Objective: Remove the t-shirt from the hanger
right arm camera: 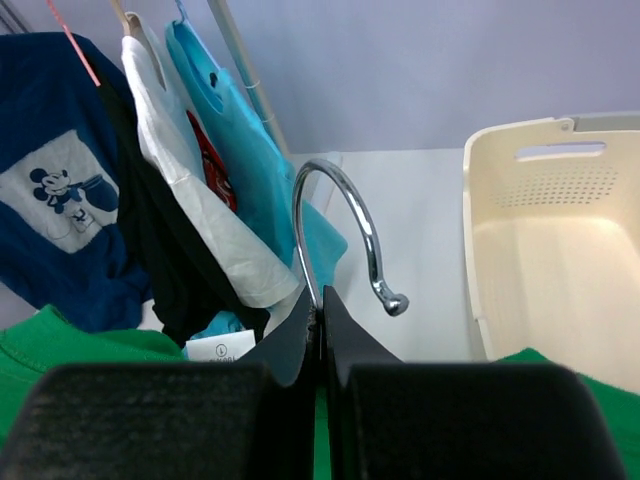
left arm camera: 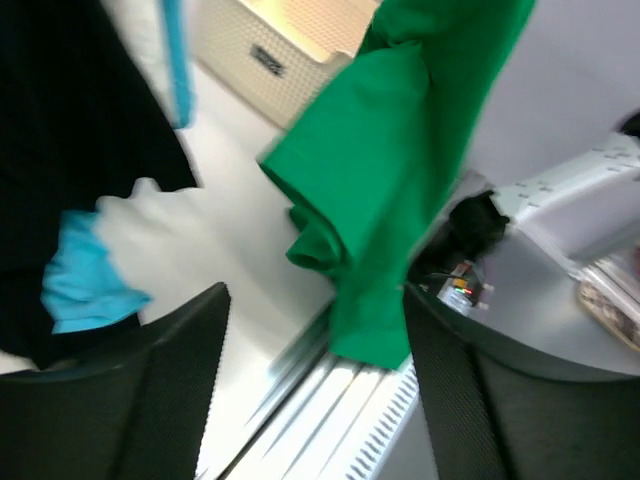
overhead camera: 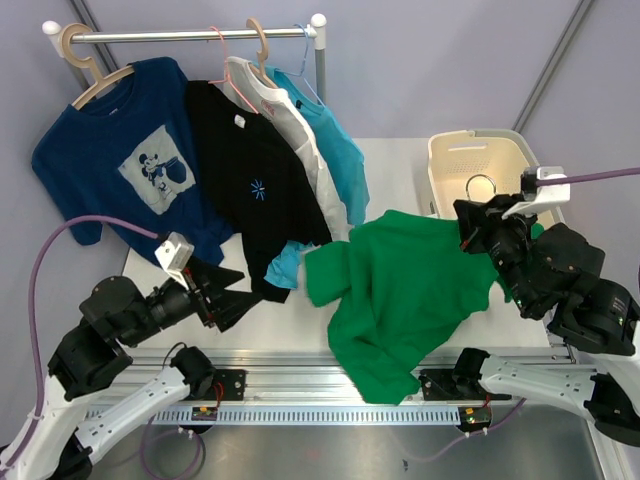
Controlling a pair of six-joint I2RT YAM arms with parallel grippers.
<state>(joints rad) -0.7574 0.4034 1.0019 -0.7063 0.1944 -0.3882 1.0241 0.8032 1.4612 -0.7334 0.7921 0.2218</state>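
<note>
The bright green t-shirt (overhead camera: 400, 290) hangs spread over the table's front right, its hem past the front edge. It also shows in the left wrist view (left arm camera: 390, 190) and the right wrist view (right arm camera: 60, 345). My right gripper (overhead camera: 478, 225) is shut on the hanger's metal hook (right arm camera: 345, 230) at its base and holds the shirt up; the hanger's body is hidden inside the shirt. My left gripper (overhead camera: 225, 290) is open and empty, raised at the front left, pointing toward the shirt's lower edge; its fingers (left arm camera: 150, 390) frame the table rail.
A cream laundry basket (overhead camera: 480, 165) stands at the back right behind my right gripper. A rail (overhead camera: 190, 35) at the back left carries a dark blue printed shirt (overhead camera: 120, 165), a black shirt (overhead camera: 250, 185), a white one and a turquoise one (overhead camera: 335, 150).
</note>
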